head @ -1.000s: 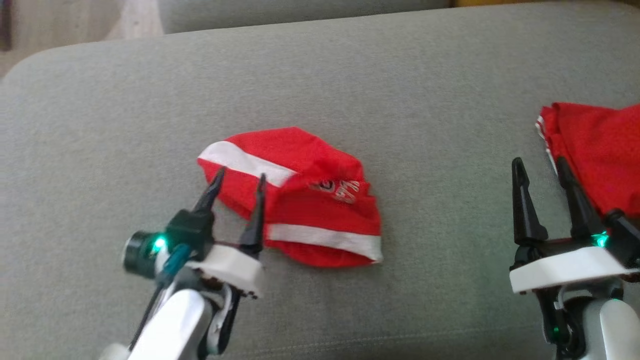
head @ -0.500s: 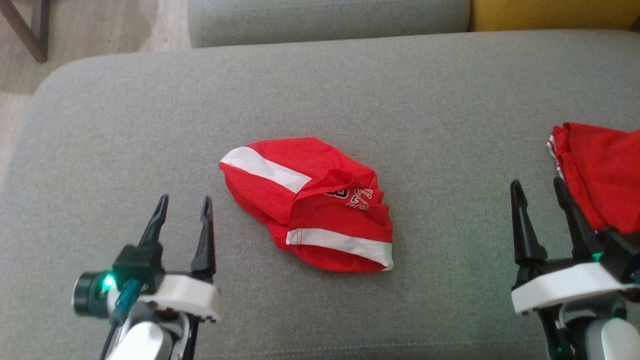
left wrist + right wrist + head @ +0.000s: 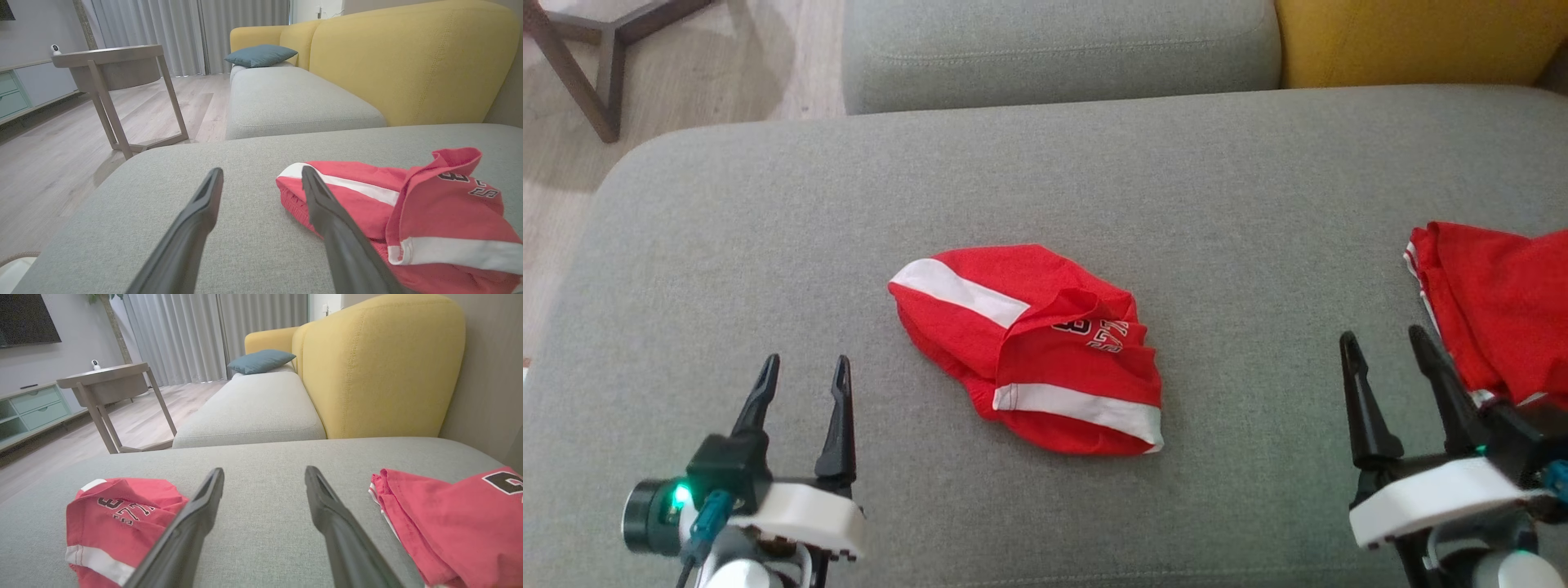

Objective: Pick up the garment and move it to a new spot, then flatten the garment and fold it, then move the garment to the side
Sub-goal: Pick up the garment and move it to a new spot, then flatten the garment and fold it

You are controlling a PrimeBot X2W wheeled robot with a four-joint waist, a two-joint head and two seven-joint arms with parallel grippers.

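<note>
Garment (image 3: 1029, 359) lies between left claw (image 3: 805, 360) and right claw (image 3: 1382, 334), nearer the left.

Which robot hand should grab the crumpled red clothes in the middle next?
Probably the right gripper, though the left one is open and sits closer to the crumpled garment on the grey cushion. The right gripper, also open, is farther away, beside another red garment.
</note>
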